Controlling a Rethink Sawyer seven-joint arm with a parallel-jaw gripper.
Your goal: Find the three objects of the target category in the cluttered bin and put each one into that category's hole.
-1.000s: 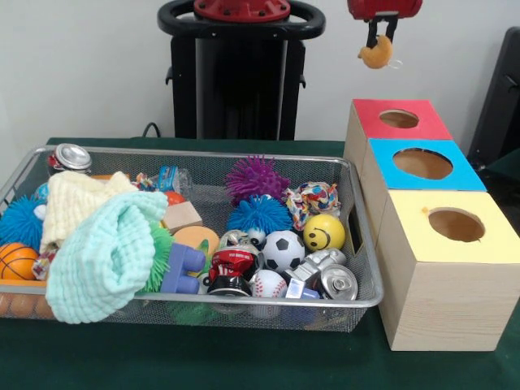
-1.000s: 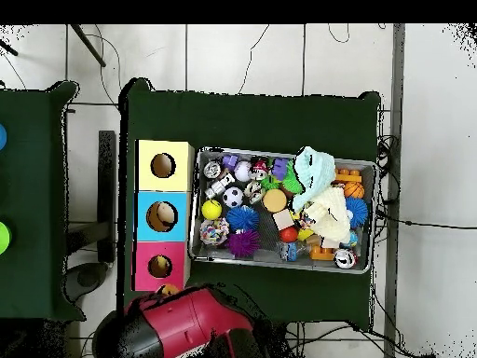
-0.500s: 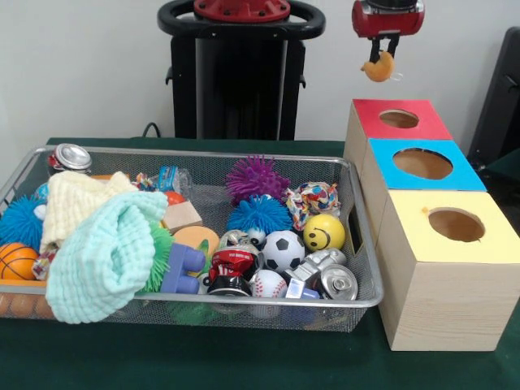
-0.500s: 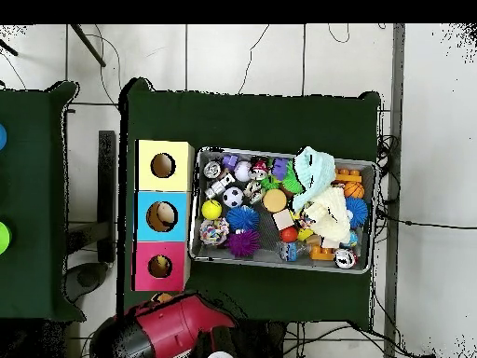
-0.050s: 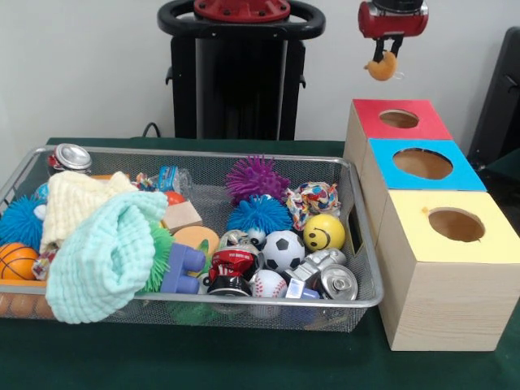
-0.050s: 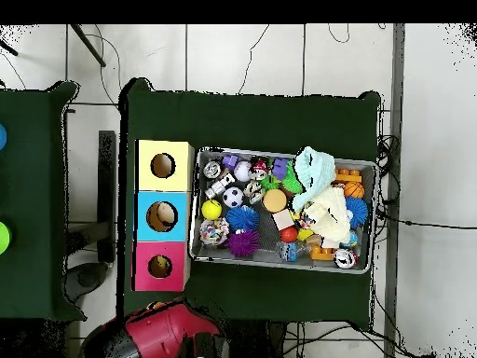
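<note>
From above I see the wire bin [image 6: 366, 216] of toys and cloths on the green surface [image 6: 252, 117], with the yellow box [image 6: 178, 152], blue box [image 6: 177, 201] and red box [image 6: 177, 277] lined up beside it; my red arm [image 6: 163, 331] sits at the bottom edge

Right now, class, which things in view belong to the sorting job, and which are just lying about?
In the job:
gripper holding a small orange object
red-topped wooden box
wire mesh bin

Lying about:
mint green cloth
yellow smiley ball
purple spiky ball
</note>
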